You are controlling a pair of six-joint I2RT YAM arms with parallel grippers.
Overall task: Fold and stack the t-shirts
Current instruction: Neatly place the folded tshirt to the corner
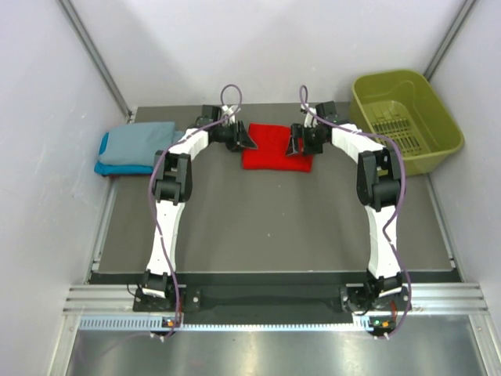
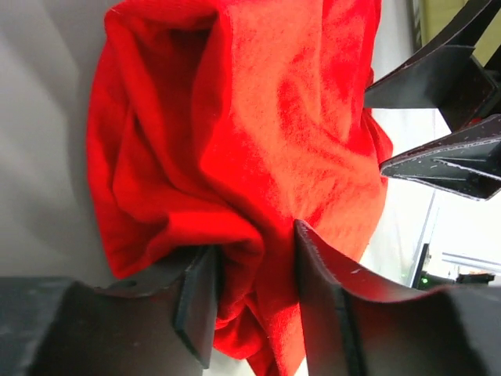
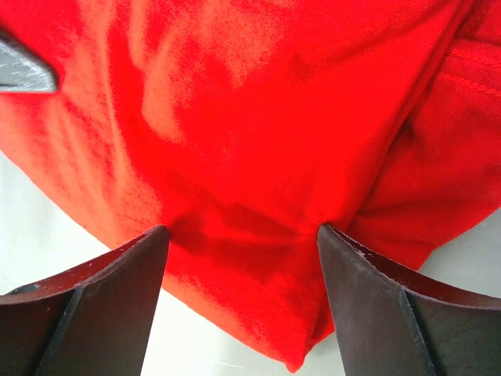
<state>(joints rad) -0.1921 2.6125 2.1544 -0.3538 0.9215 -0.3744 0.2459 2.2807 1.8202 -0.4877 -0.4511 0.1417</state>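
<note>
The red t-shirt (image 1: 275, 147) lies folded into a rectangle at the back middle of the table. My left gripper (image 1: 246, 141) is at its left edge. In the left wrist view the left gripper (image 2: 252, 247) is closing on a bunched fold of the red t-shirt (image 2: 266, 117). My right gripper (image 1: 296, 145) is at the shirt's right edge. In the right wrist view the right gripper (image 3: 243, 231) stands open, both tips resting on the red t-shirt (image 3: 274, 102). A folded grey-blue t-shirt (image 1: 141, 143) lies on a turquoise t-shirt (image 1: 117, 167) at the back left.
An olive-green plastic basket (image 1: 407, 117) stands at the back right, tilted against the wall. White walls close in both sides and the back. The dark table surface (image 1: 274, 227) stretches between the arms and the near rail.
</note>
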